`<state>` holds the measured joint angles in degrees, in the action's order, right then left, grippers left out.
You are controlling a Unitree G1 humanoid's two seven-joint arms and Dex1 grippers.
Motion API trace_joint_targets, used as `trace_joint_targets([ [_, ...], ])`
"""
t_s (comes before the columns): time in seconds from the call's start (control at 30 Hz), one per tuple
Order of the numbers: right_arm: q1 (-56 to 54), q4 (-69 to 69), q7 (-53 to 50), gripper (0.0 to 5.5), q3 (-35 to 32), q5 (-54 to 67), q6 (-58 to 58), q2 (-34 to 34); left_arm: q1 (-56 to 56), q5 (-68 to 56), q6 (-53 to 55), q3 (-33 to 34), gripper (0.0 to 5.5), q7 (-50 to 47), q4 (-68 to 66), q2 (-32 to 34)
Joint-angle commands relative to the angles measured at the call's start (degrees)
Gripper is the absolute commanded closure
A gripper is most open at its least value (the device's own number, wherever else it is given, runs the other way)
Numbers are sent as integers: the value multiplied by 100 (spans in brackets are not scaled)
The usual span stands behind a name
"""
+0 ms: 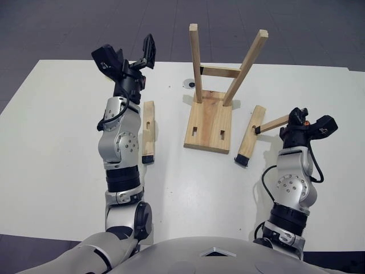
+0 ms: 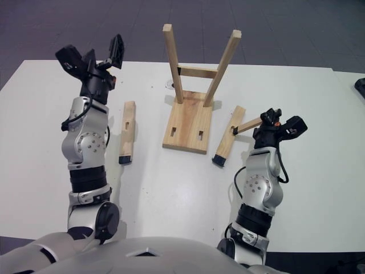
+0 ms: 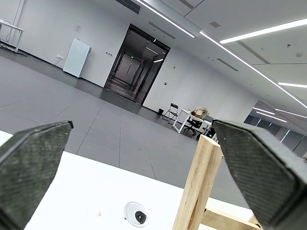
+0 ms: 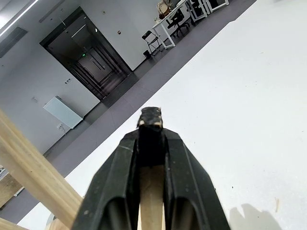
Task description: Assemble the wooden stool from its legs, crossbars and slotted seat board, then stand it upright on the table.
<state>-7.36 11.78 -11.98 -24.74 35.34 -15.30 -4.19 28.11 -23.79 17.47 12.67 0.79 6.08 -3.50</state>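
seat board (image 1: 208,128): lies flat near the middle of the table (image 1: 57,142), slots up, between my two arms and touched by neither gripper.
left standing leg (image 1: 195,63): rises from the board's far end, close to upright.
right standing leg (image 1: 245,67): rises from the same far end and leans outward to the right.
upper crossbar (image 1: 219,71): spans between the two standing legs, about halfway up them.
left loose leg (image 1: 148,132): lies flat on the table just left of the board, dark cap at its near end, close beside my left forearm but well below and apart from the hand.
right loose leg (image 1: 251,135): lies flat just right of the board, slightly angled, dark cap at its near end.
held crossbar (image 1: 272,124): one end meets the side of the right loose leg; i cannot tell whether it is seated in the slot. the other end sits in my right hand.
right gripper (image 1: 292,119): low over the table to the right of the board, pinched narrow on the held crossbar; my wrist view shows the wood clamped between the fingers (image 4: 120,182).
left gripper (image 1: 128,54): raised over the far left of the table, spread wide and holding nothing; between its pads (image 3: 29,167) i see the left standing leg farther off.
grommet (image 1: 189,84): round, set in the table just beyond the board's far left corner.
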Motion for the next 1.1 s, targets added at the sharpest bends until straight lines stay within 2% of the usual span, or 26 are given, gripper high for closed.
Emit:
trace_joint_targets([
  [0.03, -165, -270, 22, 508, -9, 94, 192, -172, 118, 35, -91, -101, 10, 50, -121, 29],
  [0.63, -323, -232, -130, 508, 38, 466, 405, -177, 82, 62, -169, -264, 10, 83, -174, 50],
  [1.1, -259, -1167, -19, 508, 20, 394, 897, -283, 84, 87, -164, -320, 10, 122, -288, 69],
])
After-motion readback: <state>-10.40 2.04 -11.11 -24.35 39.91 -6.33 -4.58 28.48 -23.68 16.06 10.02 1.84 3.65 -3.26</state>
